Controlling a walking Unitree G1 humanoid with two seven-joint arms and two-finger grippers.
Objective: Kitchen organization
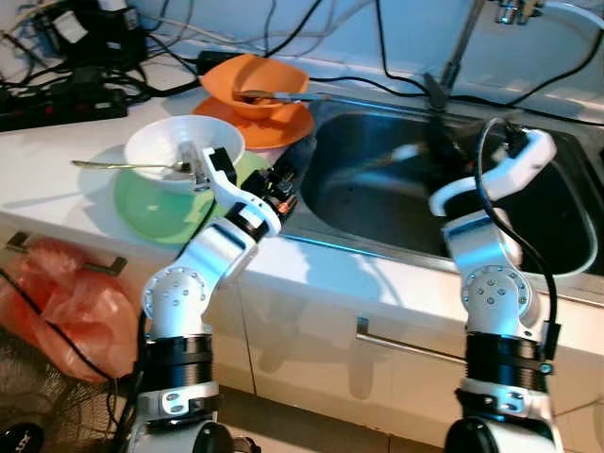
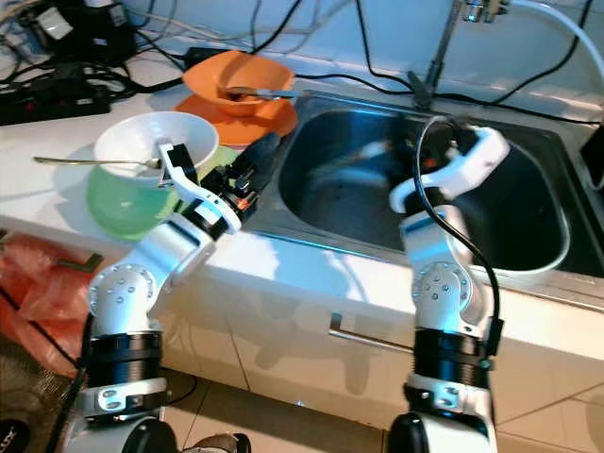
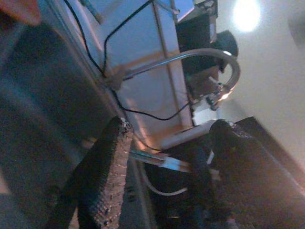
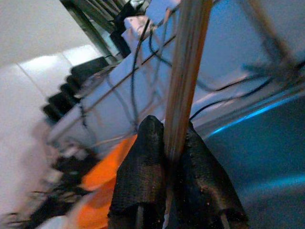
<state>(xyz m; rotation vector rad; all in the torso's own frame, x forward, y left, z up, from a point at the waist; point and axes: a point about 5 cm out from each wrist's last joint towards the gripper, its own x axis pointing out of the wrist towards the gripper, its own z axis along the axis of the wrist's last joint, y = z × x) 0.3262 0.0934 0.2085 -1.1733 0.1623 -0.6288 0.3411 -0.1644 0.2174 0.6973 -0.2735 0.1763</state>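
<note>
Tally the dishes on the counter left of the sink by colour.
Orange: 2, an orange bowl on an orange plate
White: 1, a white bowl
Green: 1, a green plate under the white bowl
Total: 4

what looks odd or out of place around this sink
A power strip and loose cables lie on the counter right beside the sink. Dirty dishes are stacked there: a white bowl on a green plate.
</note>
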